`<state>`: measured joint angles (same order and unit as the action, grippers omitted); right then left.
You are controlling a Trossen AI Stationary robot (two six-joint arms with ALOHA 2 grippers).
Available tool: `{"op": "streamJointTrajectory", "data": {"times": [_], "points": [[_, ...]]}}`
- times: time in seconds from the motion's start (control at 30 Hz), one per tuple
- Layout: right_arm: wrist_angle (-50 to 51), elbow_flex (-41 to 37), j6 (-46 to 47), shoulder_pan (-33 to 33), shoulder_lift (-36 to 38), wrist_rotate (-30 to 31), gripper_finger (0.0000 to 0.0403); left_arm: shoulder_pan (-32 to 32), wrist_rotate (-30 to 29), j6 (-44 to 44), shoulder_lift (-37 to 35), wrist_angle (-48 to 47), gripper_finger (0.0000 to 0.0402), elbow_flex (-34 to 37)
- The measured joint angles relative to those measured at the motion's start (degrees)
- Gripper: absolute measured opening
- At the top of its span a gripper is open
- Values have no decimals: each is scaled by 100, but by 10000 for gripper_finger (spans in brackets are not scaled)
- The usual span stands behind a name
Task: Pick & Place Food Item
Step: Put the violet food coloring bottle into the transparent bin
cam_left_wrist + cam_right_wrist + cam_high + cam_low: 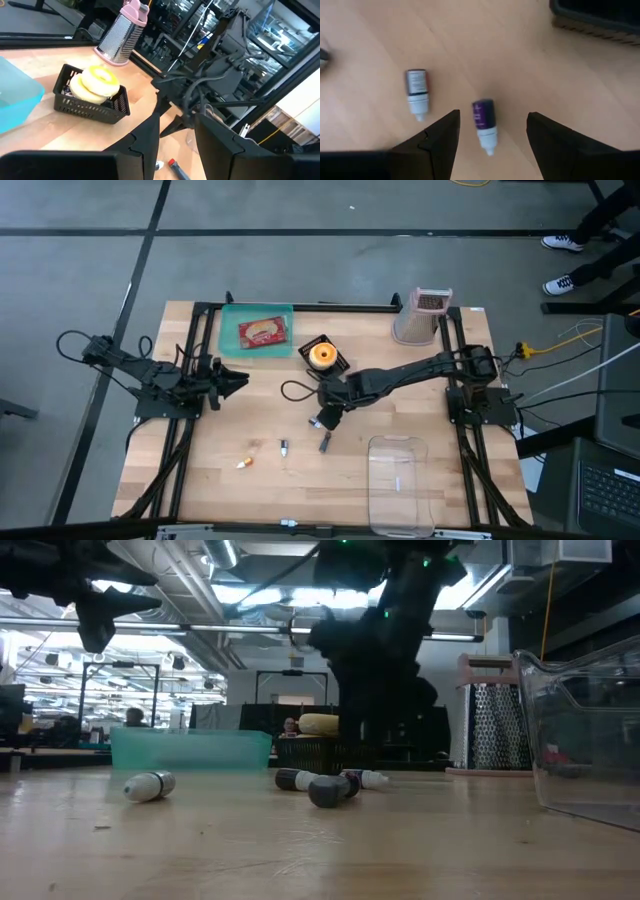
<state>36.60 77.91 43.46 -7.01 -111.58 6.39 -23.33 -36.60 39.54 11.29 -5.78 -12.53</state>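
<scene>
My right gripper point(492, 117) hangs open near the table's middle point(322, 422), fingers slanting down. Just under it, between the two fingers, a small purple-labelled dropper bottle point(484, 121) lies on its side on the wood, untouched. A second bottle with a dark and red label point(416, 91) lies beside it. A yellow ring-shaped food item point(321, 354) sits in a black basket point(92, 102). A red food packet point(262, 333) lies in the teal tray point(232, 315). My left gripper point(175, 137) waits mostly closed and level at the table's left point(236, 383), holding nothing.
More small bottles point(284, 447) point(246, 463) lie toward the near edge. A clear plastic tub point(400, 480) stands near right, and a pink-handled grater point(420, 315) far right. Black frame rails point(190, 410) run along both sides. People's feet point(565, 243) show beyond the table.
</scene>
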Motion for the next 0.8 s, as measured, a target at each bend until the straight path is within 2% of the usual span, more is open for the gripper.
{"op": "streamJointTrajectory", "data": {"times": [0.33, 0.53, 0.63, 0.8], "points": [[-318, -2, -176, 57, -562, -714, 199, 0, -7, 23, 0, -48, 118, 1], [-382, 15, -22, 70, -690, -836, 177, 2, -11, -5, 0, -130, 118, 2], [-405, 15, 99, 75, -697, -830, 141, 2, -11, 24, 0, -199, 118, 2], [-610, 11, 255, 78, -712, -981, 54, 2, -50, 28, 0, -216, 118, 2]]}}
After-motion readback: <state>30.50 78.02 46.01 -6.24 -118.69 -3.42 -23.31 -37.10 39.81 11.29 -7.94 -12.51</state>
